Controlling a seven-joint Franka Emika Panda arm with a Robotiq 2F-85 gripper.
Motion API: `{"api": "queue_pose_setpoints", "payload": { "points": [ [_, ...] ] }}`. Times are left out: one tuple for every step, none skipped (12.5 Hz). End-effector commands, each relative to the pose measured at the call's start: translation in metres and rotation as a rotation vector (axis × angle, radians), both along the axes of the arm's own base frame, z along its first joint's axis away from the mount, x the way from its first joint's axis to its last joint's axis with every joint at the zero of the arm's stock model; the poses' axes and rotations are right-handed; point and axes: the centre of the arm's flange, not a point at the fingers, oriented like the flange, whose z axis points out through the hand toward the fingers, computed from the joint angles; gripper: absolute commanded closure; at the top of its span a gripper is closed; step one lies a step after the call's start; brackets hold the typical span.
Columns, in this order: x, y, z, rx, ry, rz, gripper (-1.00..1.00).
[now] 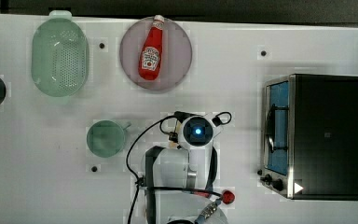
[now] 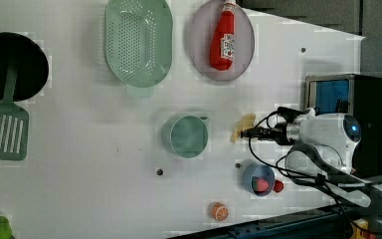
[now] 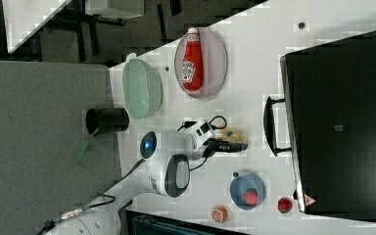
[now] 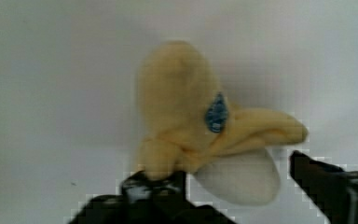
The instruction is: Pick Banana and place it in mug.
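Note:
The banana (image 4: 191, 116) is a soft yellow peeled toy with a blue sticker and a white tip, lying on the white table (image 1: 242, 84). In the left view the banana (image 2: 242, 127) lies to the right of the mug (image 2: 189, 136), a small pale mint-green cup, and apart from it. My gripper (image 4: 233, 177) is down at the banana with a finger on either side. One fingertip (image 4: 154, 182) touches the yellow peel, while the other fingertip (image 4: 326, 186) stands a small gap off the white tip. The jaws are open. In the top view the mug (image 1: 106, 138) sits left of my wrist.
A green colander (image 1: 59, 56) and a plate (image 1: 177, 70) with a ketchup bottle (image 1: 151, 49) stand at the top view's upper left. A toaster oven (image 1: 326, 135) stands on the top view's right. A blue bowl (image 2: 258, 179) and an orange slice (image 2: 219, 211) lie near my arm.

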Motion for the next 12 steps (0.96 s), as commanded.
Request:
{"api": "queue_pose_setpoints", "payload": {
  "points": [
    [0.015, 0.009, 0.018, 0.003, -0.062, 0.063, 0.27],
    [0.016, 0.008, 0.022, 0.002, -0.067, 0.062, 0.48],
    [0.016, 0.007, 0.027, 0.001, -0.073, 0.059, 0.49],
    [0.019, 0.006, 0.036, 0.0, -0.089, 0.057, 0.49],
    [0.024, 0.004, 0.051, -0.003, -0.117, 0.054, 0.49],
    [0.028, 0.0, 0.072, -0.006, -0.144, 0.047, 0.49],
    [0.031, -0.003, 0.098, -0.008, -0.163, 0.041, 0.49],
    [0.031, -0.005, 0.124, -0.007, -0.155, 0.035, 0.49],
    [0.029, -0.006, 0.153, -0.005, -0.135, 0.029, 0.49],
    [0.028, -0.007, 0.182, -0.003, -0.124, 0.025, 0.49],
    [0.027, -0.008, 0.21, -0.001, -0.117, 0.023, 0.49],
    [0.025, -0.008, 0.236, 0.001, -0.114, 0.022, 0.49]
  ]
}}
